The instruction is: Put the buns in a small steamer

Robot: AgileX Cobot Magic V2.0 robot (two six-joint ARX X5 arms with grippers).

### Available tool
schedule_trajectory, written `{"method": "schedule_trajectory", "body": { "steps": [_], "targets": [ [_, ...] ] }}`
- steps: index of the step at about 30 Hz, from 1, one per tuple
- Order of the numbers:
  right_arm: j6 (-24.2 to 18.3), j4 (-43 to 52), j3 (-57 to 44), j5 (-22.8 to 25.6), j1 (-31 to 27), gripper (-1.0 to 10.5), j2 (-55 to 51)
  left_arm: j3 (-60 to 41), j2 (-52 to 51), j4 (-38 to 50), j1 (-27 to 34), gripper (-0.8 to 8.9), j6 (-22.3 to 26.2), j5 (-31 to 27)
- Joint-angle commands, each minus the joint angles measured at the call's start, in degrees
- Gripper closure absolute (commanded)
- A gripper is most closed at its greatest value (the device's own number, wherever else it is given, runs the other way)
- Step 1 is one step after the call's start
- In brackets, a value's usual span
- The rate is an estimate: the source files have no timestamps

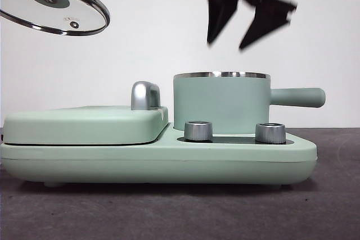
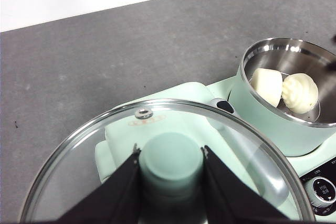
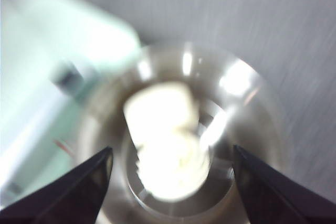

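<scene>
Both buns sit side by side inside the small steamer, so the right gripper hangs above it spread wide and empty, while the left gripper pinches the glass lid (by its knob) off to the side, leaving the pot open.

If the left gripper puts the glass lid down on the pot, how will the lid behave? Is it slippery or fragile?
The glass lid is probably fragile, so contact should be gentle. The left gripper holds only its smooth knob, so it may swing or slip. Its steel rim may slide on the small steamer.
</scene>
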Motion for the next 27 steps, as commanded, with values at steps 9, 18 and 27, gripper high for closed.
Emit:
{"method": "schedule_trajectory", "body": {
  "steps": [9,18,27],
  "targets": [
    [2.78,29.00,-32.06,5.99,4.02,5.9,-26.38,1.05,-0.02,1.51,-0.04,8.03,0.39,0.20],
    [3.19,15.10,-42.31,6.05,4.92,5.9,-43.93,1.05,0.59,1.86,-0.98,8.03,0.37,0.48],
    [3.61,6.14,-42.31,6.08,4.92,5.9,-57.57,1.05,6.91,10.43,-7.28,8.03,-3.08,2.84]
  ]
}}
